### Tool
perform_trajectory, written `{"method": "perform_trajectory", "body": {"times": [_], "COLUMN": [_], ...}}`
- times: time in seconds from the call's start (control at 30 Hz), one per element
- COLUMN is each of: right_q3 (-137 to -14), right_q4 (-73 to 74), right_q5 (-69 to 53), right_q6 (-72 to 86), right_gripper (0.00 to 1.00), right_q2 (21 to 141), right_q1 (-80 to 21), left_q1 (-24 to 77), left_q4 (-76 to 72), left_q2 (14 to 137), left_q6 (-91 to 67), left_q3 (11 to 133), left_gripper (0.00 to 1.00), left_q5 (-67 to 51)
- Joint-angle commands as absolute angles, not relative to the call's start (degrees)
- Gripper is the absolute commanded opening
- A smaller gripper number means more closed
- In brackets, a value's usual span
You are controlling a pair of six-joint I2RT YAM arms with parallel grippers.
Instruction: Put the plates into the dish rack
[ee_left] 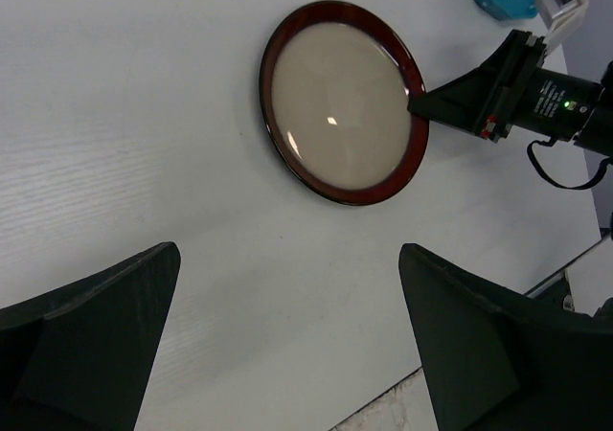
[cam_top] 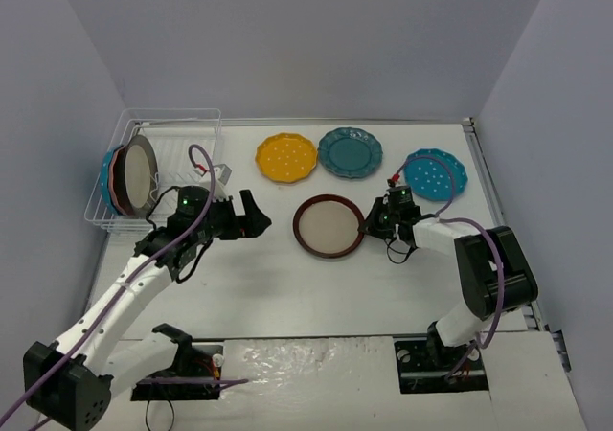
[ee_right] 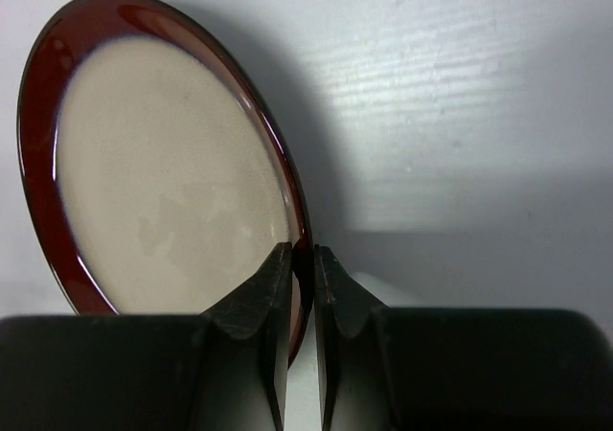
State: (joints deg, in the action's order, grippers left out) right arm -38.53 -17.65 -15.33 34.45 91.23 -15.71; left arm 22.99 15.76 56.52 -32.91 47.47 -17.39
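Note:
A dark-rimmed plate with a cream centre (cam_top: 329, 227) lies mid-table; it also shows in the left wrist view (ee_left: 342, 101) and the right wrist view (ee_right: 163, 163). My right gripper (cam_top: 370, 221) (ee_right: 303, 259) is shut on its right rim. My left gripper (cam_top: 251, 215) (ee_left: 287, 335) is open and empty, left of that plate, above bare table. The yellow plate (cam_top: 286, 156), dark teal plate (cam_top: 350, 151) and a bright blue plate (cam_top: 436, 173) lie at the back. The dish rack (cam_top: 163, 158) at far left holds another dark-rimmed plate (cam_top: 140, 172), with a pink and a blue plate behind it.
Walls enclose the table on the left, back and right. The right arm's cable loops near the blue plate. The left arm's cable arches beside the rack. The arm bases stand at the near edge.

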Motion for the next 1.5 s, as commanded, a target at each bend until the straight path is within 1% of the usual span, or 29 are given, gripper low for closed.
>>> {"method": "perform_trajectory", "body": {"times": [0.0, 0.13, 0.27, 0.37, 0.5, 0.9, 1.07, 1.23, 1.47], "right_q3": [-37.27, -35.81, -33.55, -32.0, -28.52, -24.18, -24.55, -24.32, -23.68], "right_q4": [-15.1, -18.82, -23.87, -27.49, -35.89, -48.61, -49.42, -50.15, -52.49], "right_q5": [-20.58, -24.71, -28.94, -31.19, -35.27, -38.08, -38.66, -39.37, -40.77], "right_q6": [35.65, 39.79, 43.48, 46.66, 51.69, 60.41, 61.61, 62.48, 63.77], "right_gripper": [0.0, 0.0, 0.0, 0.0, 0.0, 0.0, 0.0, 0.0, 0.0], "right_q2": [83.72, 80.04, 77.16, 76.45, 76.48, 75.94, 75.74, 75.41, 75.18], "right_q1": [-15.04, -14.27, -13.35, -13.03, -12.74, -11.68, -11.6, -11.6, -11.6], "left_q1": [27.65, 30.56, 31.12, 31.26, 31.38, 31.9, 32.05, 33.01, 34.22], "left_q4": [5.56, 3.29, 1.92, 1.16, -2.58, -4.61, -6.27, -13.3, -19.93], "left_q2": [58.67, 60.92, 62.51, 63.48, 64.91, 67.83, 70.93, 75.46, 81.58], "left_q6": [-39.79, -41.95, -43.88, -45.15, -47.14, -49.03, -54.37, -60.72, -64.51], "left_q3": [46.16, 44.68, 43.84, 42.86, 41.64, 40.05, 38.92, 37.15, 39.03], "left_gripper": [0.97, 0.97, 0.97, 0.97, 0.97, 0.97, 0.97, 0.97, 0.97], "left_q5": [-14.08, -12.03, -11.33, -10.99, -11.43, -10.81, -10.65, -11.85, -13.36]}}
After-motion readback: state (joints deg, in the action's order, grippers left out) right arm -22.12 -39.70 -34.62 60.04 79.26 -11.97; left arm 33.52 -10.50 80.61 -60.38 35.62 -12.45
